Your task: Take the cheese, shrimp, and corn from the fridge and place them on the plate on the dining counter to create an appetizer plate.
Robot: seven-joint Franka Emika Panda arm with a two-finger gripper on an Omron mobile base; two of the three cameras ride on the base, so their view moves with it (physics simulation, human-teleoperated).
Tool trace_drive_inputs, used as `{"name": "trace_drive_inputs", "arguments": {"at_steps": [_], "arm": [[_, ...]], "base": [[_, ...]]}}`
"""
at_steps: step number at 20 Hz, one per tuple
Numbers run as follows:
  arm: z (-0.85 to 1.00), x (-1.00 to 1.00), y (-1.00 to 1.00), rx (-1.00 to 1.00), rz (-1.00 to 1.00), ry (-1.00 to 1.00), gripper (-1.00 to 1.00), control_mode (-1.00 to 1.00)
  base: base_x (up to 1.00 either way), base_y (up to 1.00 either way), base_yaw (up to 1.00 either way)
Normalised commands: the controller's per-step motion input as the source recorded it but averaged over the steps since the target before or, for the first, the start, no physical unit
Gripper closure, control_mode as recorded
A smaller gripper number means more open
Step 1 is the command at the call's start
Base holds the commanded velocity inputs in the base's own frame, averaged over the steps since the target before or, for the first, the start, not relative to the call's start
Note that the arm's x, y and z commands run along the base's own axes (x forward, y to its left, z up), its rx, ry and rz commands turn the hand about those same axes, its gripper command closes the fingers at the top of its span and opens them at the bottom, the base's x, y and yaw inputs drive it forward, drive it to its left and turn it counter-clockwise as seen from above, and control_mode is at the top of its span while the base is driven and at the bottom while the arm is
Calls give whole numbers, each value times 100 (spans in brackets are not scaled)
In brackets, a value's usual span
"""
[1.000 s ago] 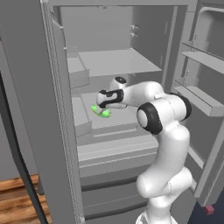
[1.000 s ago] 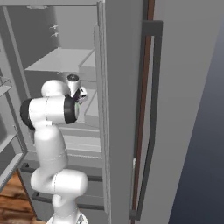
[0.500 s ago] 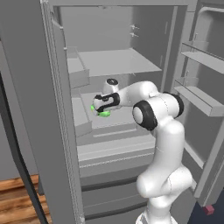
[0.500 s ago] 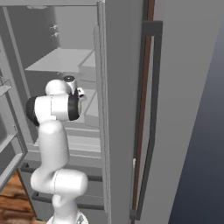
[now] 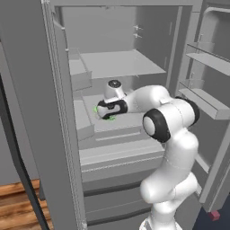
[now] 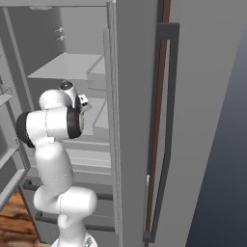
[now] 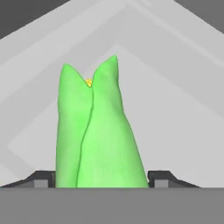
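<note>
corn (image 7: pixel 98 135): lay on a middle shelf in the fridge (image 5: pixel 121 63), standing between my finger tips in the hand view
gripper (image 5: pixel 104 110): my jaws sat either side of the husk, part open; couldn't tell if they touched it
handling: I judged it light, fairly stiff, rounded, maybe slippery
hold: I'd take mid-body, across the width, not the tapered tips

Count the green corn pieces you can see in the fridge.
1. The corn lies on a middle shelf of the fridge, right between the fingers of the claw. Other foods may be hidden behind the arm.
</note>
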Motion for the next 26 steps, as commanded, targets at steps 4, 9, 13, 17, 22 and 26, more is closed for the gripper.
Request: {"name": "trace_drive_inputs", "arguments": {"at_steps": [4, 9, 13, 17, 22, 26], "arm": [[60, -100, -39, 2, -4, -25, 100, -100], [70, -100, -47, 9, -4, -18, 100, -100], [96, -100, -34, 18, -5, -2, 100, -100], [100, -100, -14, 24, -7, 10, 100, -100], [92, -100, -4, 12, -13, 19, 100, -100], [73, -99, -14, 1, -19, 29, 100, -100]], "base": [[0, 0, 0], [0, 0, 0], [0, 0, 0], [0, 0, 0], [0, 0, 0], [0, 0, 0]]}}
